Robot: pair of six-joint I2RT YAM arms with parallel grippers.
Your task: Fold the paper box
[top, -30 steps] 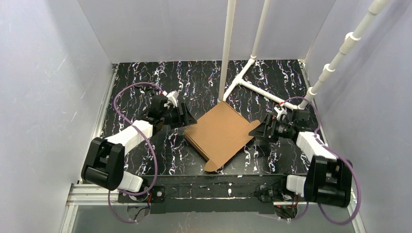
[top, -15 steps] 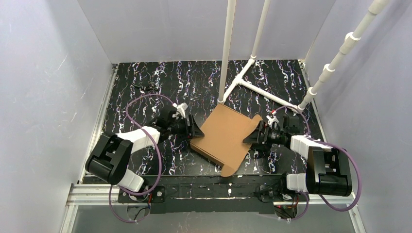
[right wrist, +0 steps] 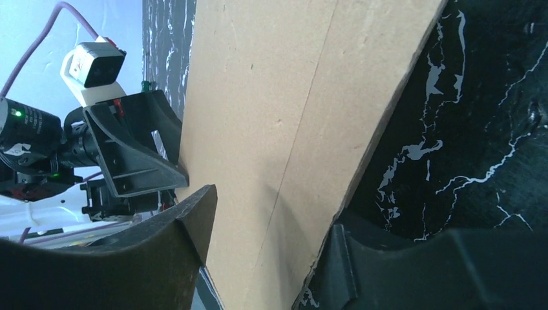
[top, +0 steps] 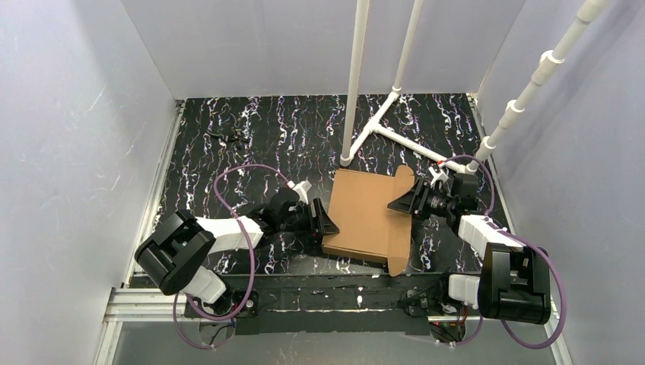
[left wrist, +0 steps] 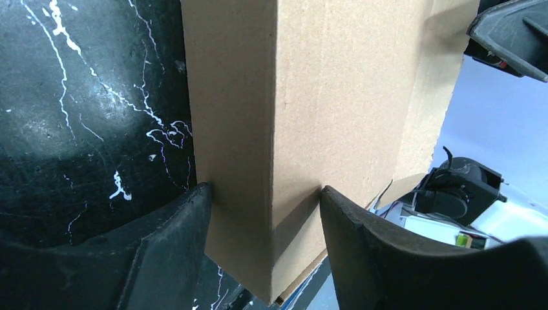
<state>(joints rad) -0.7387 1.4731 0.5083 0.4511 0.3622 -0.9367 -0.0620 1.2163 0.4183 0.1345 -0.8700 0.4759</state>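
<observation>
Now the left gripper (top: 329, 224) clamps the paper box (top: 365, 217) at its left edge — the right gripper (top: 395, 204) is closing on its raised flap.

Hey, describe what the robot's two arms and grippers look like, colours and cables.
Both the left arm and right arm have white link shells with chunky black joint housings. A purple cable loops along each. The left gripper and right gripper have matte black, wedge-shaped fingers.
</observation>
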